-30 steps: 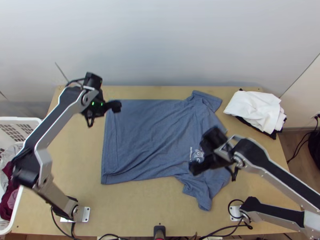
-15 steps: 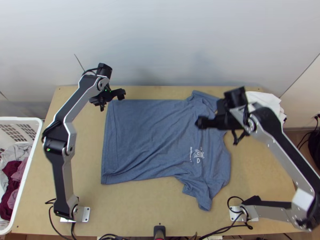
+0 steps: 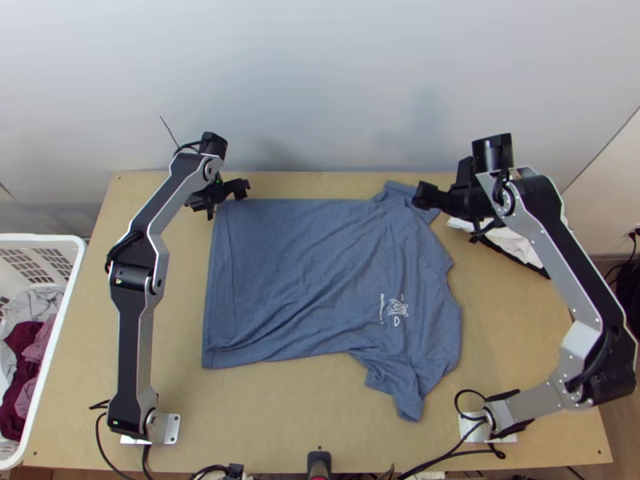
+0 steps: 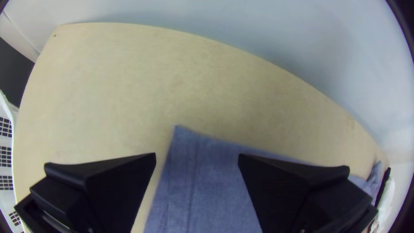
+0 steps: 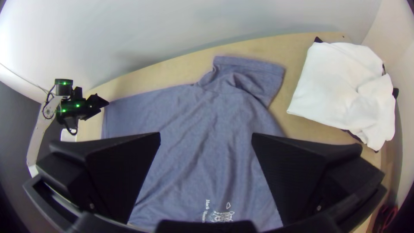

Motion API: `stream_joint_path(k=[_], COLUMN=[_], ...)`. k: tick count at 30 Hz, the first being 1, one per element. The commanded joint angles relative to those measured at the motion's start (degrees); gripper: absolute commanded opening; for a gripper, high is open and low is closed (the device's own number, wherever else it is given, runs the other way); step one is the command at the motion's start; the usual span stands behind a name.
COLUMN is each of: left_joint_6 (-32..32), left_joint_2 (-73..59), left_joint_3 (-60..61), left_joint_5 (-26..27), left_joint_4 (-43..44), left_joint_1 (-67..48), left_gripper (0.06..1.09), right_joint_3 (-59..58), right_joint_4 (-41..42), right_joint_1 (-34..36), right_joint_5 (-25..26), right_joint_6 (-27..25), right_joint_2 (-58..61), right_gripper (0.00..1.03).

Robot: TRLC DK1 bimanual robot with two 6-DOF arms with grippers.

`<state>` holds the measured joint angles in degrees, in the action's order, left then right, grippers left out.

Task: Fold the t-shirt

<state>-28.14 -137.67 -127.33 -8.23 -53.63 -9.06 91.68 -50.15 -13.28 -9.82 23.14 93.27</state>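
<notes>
The blue t-shirt (image 3: 320,272) lies spread on the table, slightly wrinkled, its hem toward the left and its sleeves and collar toward the right. Over the hem's far corner is my left gripper (image 3: 240,190); in the left wrist view the same gripper (image 4: 197,159) stands open, with the shirt's corner (image 4: 183,142) between and beyond its fingers. My right gripper (image 3: 422,196) is by the far sleeve. In the right wrist view this gripper (image 5: 206,140) is open above the shirt (image 5: 198,116), holding nothing, and the far sleeve (image 5: 254,75) shows beyond it.
White and black folded cloths (image 5: 345,90) lie at the table's far right. A white basket (image 3: 76,276) of clothes stands at the left edge. Bare wood (image 3: 280,408) runs along the near side, and a pale wall rises behind the table.
My left gripper has shifted away from the near edge, to the shirt's far corner. The right gripper has moved from above the print toward the far sleeve. The shirt lies unchanged.
</notes>
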Motion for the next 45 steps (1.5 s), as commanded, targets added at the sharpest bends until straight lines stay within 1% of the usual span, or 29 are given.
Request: stream_joint_path(k=[1, 4, 7, 8, 10, 13, 17, 19, 21, 25, 28, 31, 34, 35, 37, 39, 41, 45], left_joint_6=[-0.1, -0.1, -0.2, -0.2, -0.4, -0.5, -0.7, -0.5, -0.3, -0.1, -0.2, -0.2, -0.2, -0.2, -0.2, -0.1, -0.2, -0.4], left_joint_2=[-2.1, -2.6, -2.7, -2.7, -2.7, -2.5, -2.4, -2.3, -2.0, -1.4, -0.8, -0.3, 0.2, 0.5, 0.8, 1.2, 1.3, 1.3], left_joint_3=[-1.1, -1.3, -1.4, -1.4, -1.4, -1.4, -1.4, -1.3, -1.3, -1.3, -1.3, -1.2, -1.0, -0.9, -0.9, -0.8, -0.8, -0.8], left_joint_5=[0.4, 0.9, 1.4, 1.7, 2.0, 2.0, 1.9, 1.4, 0.6, 0.2, 0.2, 0.1, 0.1, 0.1, 0.1, 0.1, 0.1, 0.1], left_joint_4=[1.3, 1.6, 2.3, 2.6, 2.6, 2.7, 2.6, 2.6, 2.6, 2.4, 1.9, 1.2, 0.7, 0.6, 0.5, 0.5, 0.5, 0.5], left_joint_1=[0.6, 0.6, 0.6, 0.6, 0.5, 0.4, 0.4, 0.4, 0.4, 0.4, 0.3, 0.1, -0.1, -0.1, -0.1, -0.3, -0.4, -0.9], left_gripper=[0.97, 0.96, 0.81, 0.79, 0.76, 0.57, 0.38, 0.24, 0.10, 0.10, 0.10, 0.10, 0.10, 0.10, 0.10, 0.10, 0.10, 0.10], right_joint_3=[1.7, 1.7, 1.5, 1.5, 1.7, 3.1, 7.9, 10.4, 14.5, 24.4, 34.2, 41.6, 42.4, 42.2, 41.3, 39.3, 38.0, 38.2], right_joint_4=[1.2, 1.3, 1.3, 1.3, 1.3, 2.3, 2.3, 4.0, 4.0, 4.0, 3.9, 4.2, 6.5, 6.6, 7.1, 10.4, 12.8, 14.6], right_joint_1=[1.0, 1.1, 1.5, 1.7, 2.4, 3.6, 4.1, 4.6, 4.8, 4.5, 4.0, 2.7, 0.8, 0.0, -1.0, -1.7, -2.0, -2.5], right_joint_5=[0.9, 1.5, 1.8, 2.3, 2.4, 2.3, 2.3, 2.3, 2.3, 2.3, 2.3, 2.4, 3.4, 4.1, 7.1, 9.7, 9.9, 10.7], right_joint_6=[0.1, 0.1, 0.1, 0.1, 0.1, 0.9, 0.2, 0.1, -0.7, -2.3, -3.0, -3.4, -3.7, -4.6, -5.7, -7.1, -8.2, -10.4], right_joint_2=[3.5, 4.5, 5.9, 6.5, 8.6, 12.7, 18.3, 21.2, 25.2, 34.0, 41.7, 47.2, 48.8, 48.9, 48.9, 48.4, 48.1, 49.0], right_gripper=[0.98, 0.98, 0.98, 0.98, 0.98, 0.98, 0.98, 0.98, 0.98, 0.98, 0.98, 0.98, 0.98, 0.98, 0.98, 0.98, 0.98, 0.98])
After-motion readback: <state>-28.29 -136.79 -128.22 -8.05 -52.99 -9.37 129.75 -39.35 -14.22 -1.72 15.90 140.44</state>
